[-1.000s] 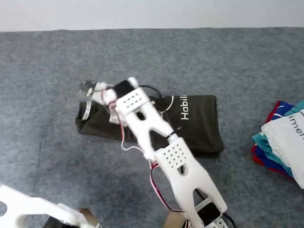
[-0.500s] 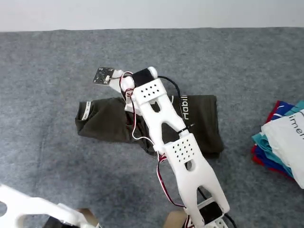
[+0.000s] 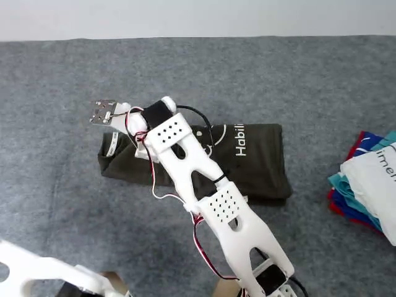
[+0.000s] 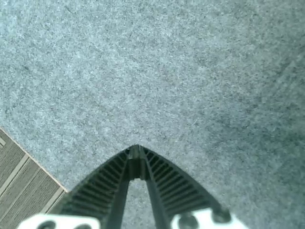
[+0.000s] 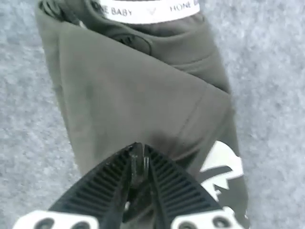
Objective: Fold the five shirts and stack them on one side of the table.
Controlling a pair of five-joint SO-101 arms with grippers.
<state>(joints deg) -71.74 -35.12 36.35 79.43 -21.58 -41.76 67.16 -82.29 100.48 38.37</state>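
Black ribbed right gripper (image 5: 137, 155) poised over a folded dark olive cotton shirt (image 5: 128, 95).
Its tips meet; white neck label (image 5: 147, 10) at its twelve o'clock, white print (image 5: 221, 164) at four, grey carpet (image 5: 271, 71) around.

Shirt stack (image 3: 371, 179) cut by edge; arm (image 3: 185, 161) overlaps dark shirt (image 3: 260, 161)

White lettering stands on the dark shirt (image 3: 260, 167) and dark lettering on its neck label (image 5: 147, 10).

Right arm (image 3: 226, 207) white, perforated plates; red/blk/white cables; blk ribbed fingers (image 5: 102, 186).
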